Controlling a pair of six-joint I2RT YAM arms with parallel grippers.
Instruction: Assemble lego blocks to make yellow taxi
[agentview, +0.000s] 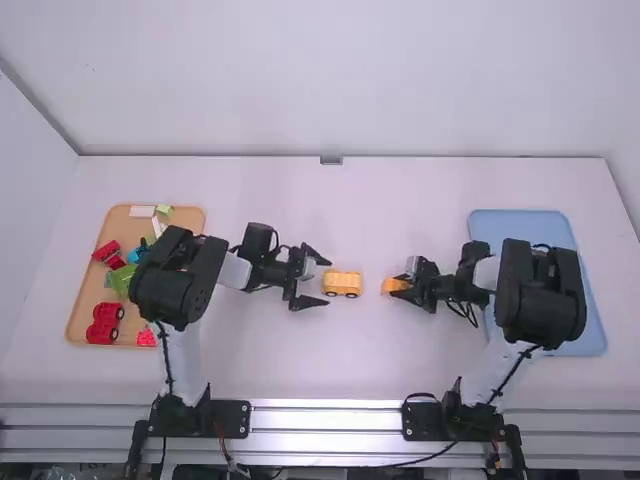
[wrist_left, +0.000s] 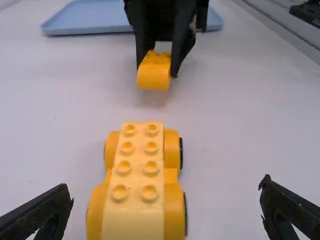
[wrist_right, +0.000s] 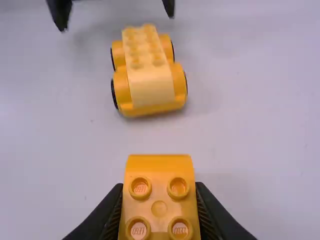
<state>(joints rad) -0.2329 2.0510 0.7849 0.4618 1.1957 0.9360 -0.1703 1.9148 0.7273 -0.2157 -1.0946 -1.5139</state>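
White worktop (agentview: 380, 370) carries the yellow car base (agentview: 342, 284), wheels (wrist_left: 181, 152) down. Unheld, it could roll when pressed, seating the yellow block (wrist_right: 159, 207) askew. Its long axis runs left to right across the robot's front; nose and tail I cannot tell apart. Just beside its left end, the left jaws stand spread; off its right end, the right jaws clasp the block above the worktop.

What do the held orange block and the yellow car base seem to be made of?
The block looks like glossy hard plastic: molded round studs, bright highlights. The car base seems the same, its studs paler and shiny; its dark tires could be rubber or plastic.
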